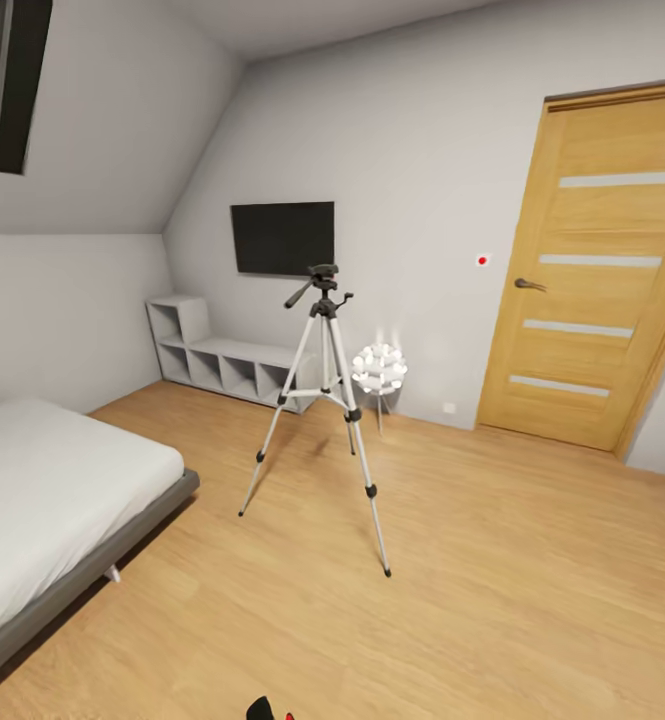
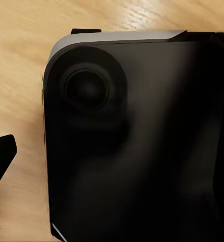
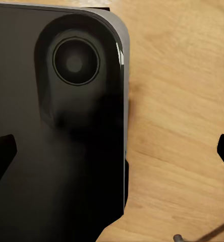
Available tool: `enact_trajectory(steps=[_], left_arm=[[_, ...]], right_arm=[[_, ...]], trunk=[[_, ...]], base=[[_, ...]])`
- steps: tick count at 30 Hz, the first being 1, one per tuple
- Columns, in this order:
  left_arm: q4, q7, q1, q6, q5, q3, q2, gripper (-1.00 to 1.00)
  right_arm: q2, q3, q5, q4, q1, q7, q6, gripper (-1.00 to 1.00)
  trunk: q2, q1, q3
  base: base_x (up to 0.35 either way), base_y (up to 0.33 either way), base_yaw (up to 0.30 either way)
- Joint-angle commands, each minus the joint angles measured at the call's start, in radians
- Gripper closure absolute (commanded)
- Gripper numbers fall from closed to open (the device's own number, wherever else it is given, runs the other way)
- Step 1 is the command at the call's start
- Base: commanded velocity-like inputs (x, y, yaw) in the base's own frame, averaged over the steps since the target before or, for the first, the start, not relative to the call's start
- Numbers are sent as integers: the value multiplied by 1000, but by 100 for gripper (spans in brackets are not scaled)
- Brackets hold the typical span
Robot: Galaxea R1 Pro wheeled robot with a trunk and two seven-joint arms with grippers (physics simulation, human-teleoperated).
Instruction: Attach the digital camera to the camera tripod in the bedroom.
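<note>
1. A bedroom with grey walls, a sloped ceiling and a light wood floor (image 1: 532,600). The camera tripod (image 1: 324,400) stands upright near the middle of the room, its three thin silver-white legs spread wide and its black head (image 1: 322,275) bare, with a pan handle angled off one side.
2. Behind it, a black wall-mounted TV (image 1: 283,237), a low grey shelf unit (image 1: 222,360) and a white ball-cluster lamp (image 1: 379,370). A white bed (image 1: 52,500) lies to the left, an oak door (image 1: 582,270) to the right.
3. The digital camera cannot be made out with certainty; a small black and red shape (image 1: 268,710) at the bottom edge of the head view may be it.
4. Each wrist view looks down past the robot's dark base panel (image 2: 142,141) to the floor. The left fingertips (image 2: 1,156) and right fingertips (image 3: 1,156) sit wide apart, holding nothing.
5. Judged: the tripod looks light and easy to tip, so avoid pushing the legs; steady it near the head.
</note>
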Motion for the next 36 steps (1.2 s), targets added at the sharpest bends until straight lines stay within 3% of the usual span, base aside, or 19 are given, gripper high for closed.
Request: enact_trajectory(steps=[1,9,36], left_arm=[[-1,1,0,-2,3,-1,0,-100],[-1,1,0,-2,3,-1,0,-100],[-1,1,0,-2,3,-1,-1,-100]], right_arm=[[0,0,0,0,0,0,-4,-100],[0,0,0,0,0,0,-4,-100],[0,0,0,0,0,0,-4,-100]], trunk=[[0,0,-1],[0,0,-1],[0,0,-1]], base=[[184,-170,283],[148,-184,284],[4,-190,284]])
